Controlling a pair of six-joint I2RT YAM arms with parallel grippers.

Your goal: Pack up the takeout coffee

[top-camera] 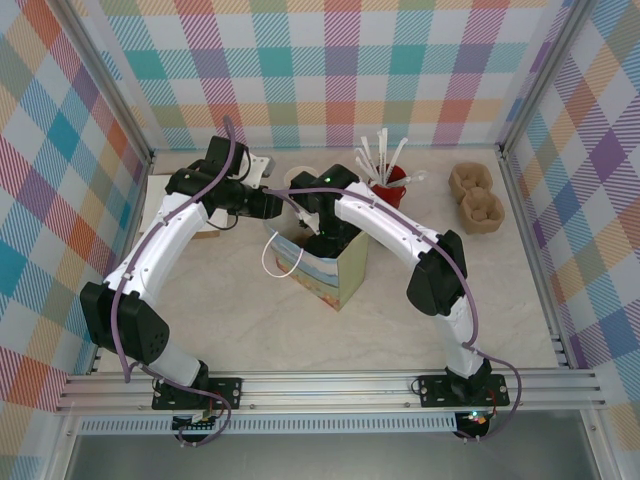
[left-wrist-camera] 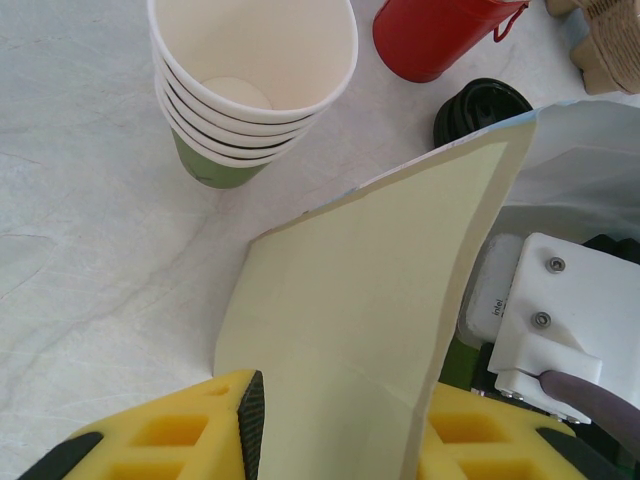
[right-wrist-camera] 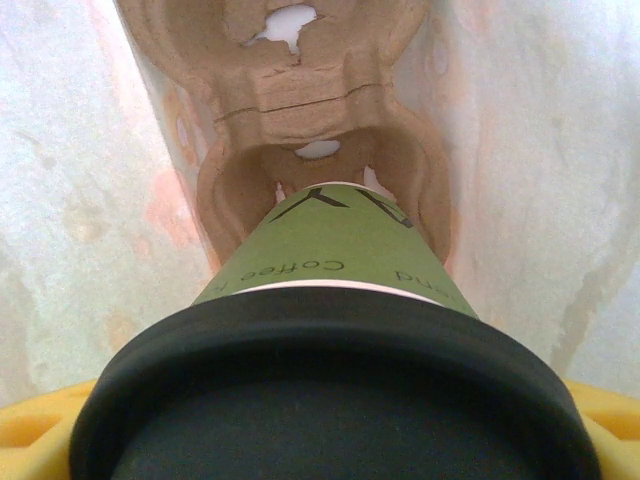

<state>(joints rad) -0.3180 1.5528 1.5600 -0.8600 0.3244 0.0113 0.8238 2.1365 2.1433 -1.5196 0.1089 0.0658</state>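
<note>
A cup [right-wrist-camera: 340,255] of matt green paper is capped by a black plastic lid [right-wrist-camera: 330,400] of dull sheen. A tray [right-wrist-camera: 300,90] is moulded of rough brown pulp. A bag [left-wrist-camera: 370,300] is made of smooth matt paper; a red mug [left-wrist-camera: 440,35] is finished glossy.

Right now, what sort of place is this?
Likely a robot test cell staged as a coffee takeout counter: plaid walls on a metal frame, stacked paper cups, a lidded cup held inside a bag.
</note>
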